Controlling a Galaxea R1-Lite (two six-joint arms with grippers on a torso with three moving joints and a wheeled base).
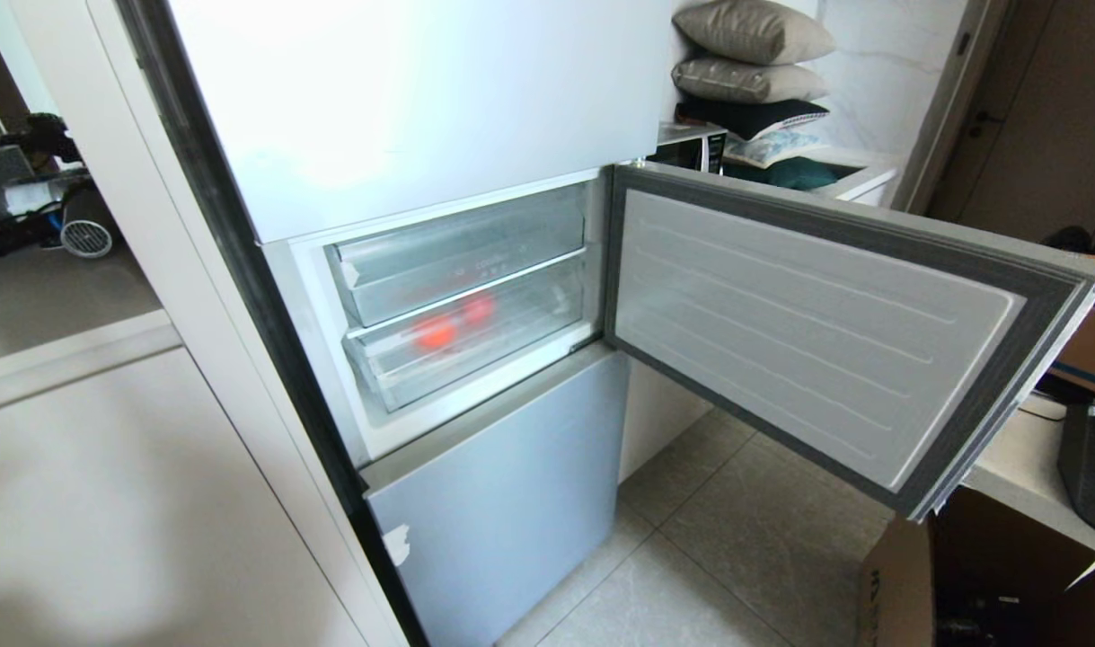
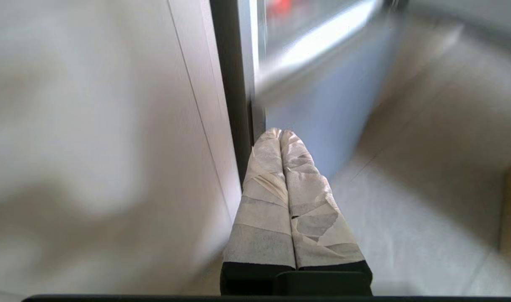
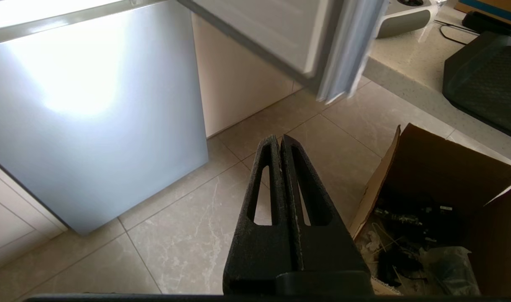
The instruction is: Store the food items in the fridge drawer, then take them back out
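Two food items lie inside the fridge drawer (image 1: 520, 341) and show as red blurs through its clear front: one orange-red (image 1: 435, 334), one deeper red (image 1: 480, 308). The drawer sits pushed in under a shallower clear tray (image 1: 457, 256). Neither arm shows in the head view. My left gripper (image 2: 280, 132), its fingers wrapped in pale tape, is shut on nothing and hangs low by the fridge's left edge, below the drawer; a red blur of food (image 2: 279, 6) shows far ahead of it. My right gripper (image 3: 279, 137) is shut and empty above the floor tiles.
The middle fridge door (image 1: 816, 332) stands swung open to the right. Below the drawer is the glossy lower panel (image 1: 511, 503). A white cabinet (image 1: 107, 503) flanks the fridge's left. An open cardboard box (image 3: 439, 201) and a counter with a black tray (image 3: 486, 84) stand at the right.
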